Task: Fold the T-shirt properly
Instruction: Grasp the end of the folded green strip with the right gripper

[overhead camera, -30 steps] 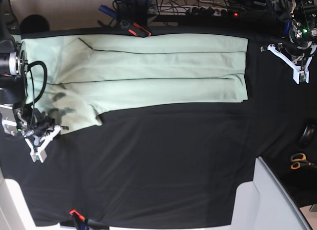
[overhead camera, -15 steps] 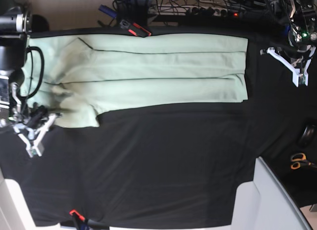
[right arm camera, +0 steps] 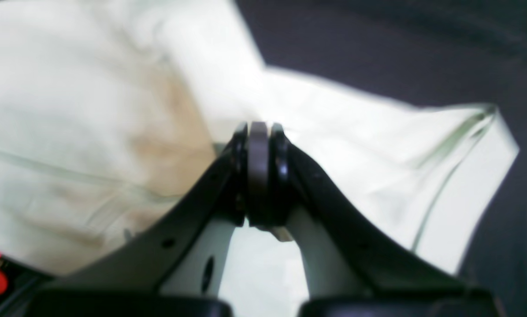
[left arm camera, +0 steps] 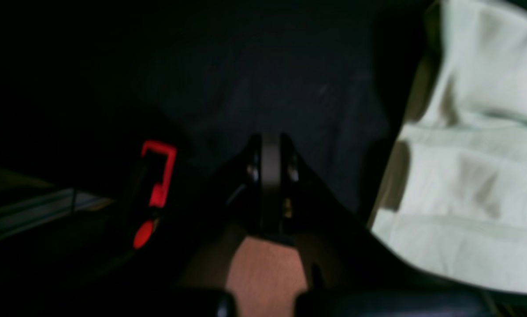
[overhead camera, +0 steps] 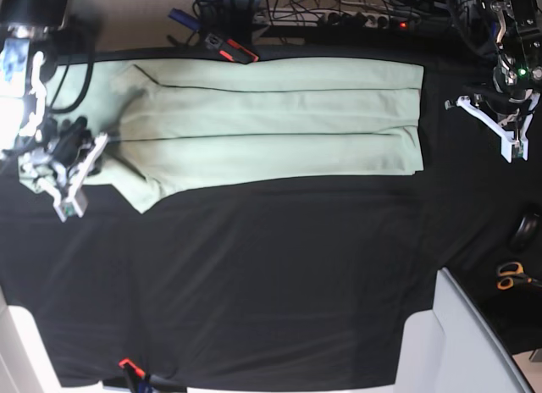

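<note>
Black tabletop [overhead camera: 279, 274] under a lengthwise-folded T-shirt [overhead camera: 279, 126]. Right gripper [overhead camera: 66, 177] pinched shut on the garment's sleeve end. Left gripper [overhead camera: 508, 126] closed on nothing, clear of the hem, above bare cloth.

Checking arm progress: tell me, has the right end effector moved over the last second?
Yes. In the base view the right end effector has moved up, from the bare black cloth onto the T-shirt.
</note>
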### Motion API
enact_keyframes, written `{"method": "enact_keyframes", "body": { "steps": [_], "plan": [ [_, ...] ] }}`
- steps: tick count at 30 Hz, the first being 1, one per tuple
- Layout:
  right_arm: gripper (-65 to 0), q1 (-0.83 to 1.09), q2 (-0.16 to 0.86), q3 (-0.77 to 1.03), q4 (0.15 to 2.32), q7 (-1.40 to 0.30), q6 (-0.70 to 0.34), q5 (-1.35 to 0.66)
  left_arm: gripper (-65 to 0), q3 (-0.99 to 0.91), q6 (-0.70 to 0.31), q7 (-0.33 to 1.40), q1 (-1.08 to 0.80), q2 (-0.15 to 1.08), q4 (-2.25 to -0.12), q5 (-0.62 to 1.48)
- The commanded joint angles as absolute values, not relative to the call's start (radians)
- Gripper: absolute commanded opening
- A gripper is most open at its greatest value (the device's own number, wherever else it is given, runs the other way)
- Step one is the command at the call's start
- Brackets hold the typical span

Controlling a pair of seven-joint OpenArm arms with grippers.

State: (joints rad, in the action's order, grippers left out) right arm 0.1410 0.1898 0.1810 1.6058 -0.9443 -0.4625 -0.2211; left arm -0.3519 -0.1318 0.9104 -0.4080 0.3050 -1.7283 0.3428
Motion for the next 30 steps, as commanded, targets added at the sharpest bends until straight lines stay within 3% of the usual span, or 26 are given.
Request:
{"method": "enact_keyframes", "body": {
  "steps": [1, 12, 30],
  "plan": [
    [-65.0, 0.147, 0.193, 0.185, 1.646, -0.932, -0.466, -0.229, -65.0, -0.360, -0.127, 0.898, -0.412, 0.321, -1.742, 0.338],
    [-65.0, 0.338, 0.163, 0.185, 1.821, -0.932, -0.466, -0.229, -65.0, -0.360, -0.127, 0.897, -0.395, 0.326, -1.698, 0.338],
    [-65.0, 0.444, 0.162, 0.179, 1.827, -0.921, -0.466, -0.231, -65.0, -0.358, -0.127, 0.900, -0.390, 0.326, -1.693, 0.337]
  ]
}}
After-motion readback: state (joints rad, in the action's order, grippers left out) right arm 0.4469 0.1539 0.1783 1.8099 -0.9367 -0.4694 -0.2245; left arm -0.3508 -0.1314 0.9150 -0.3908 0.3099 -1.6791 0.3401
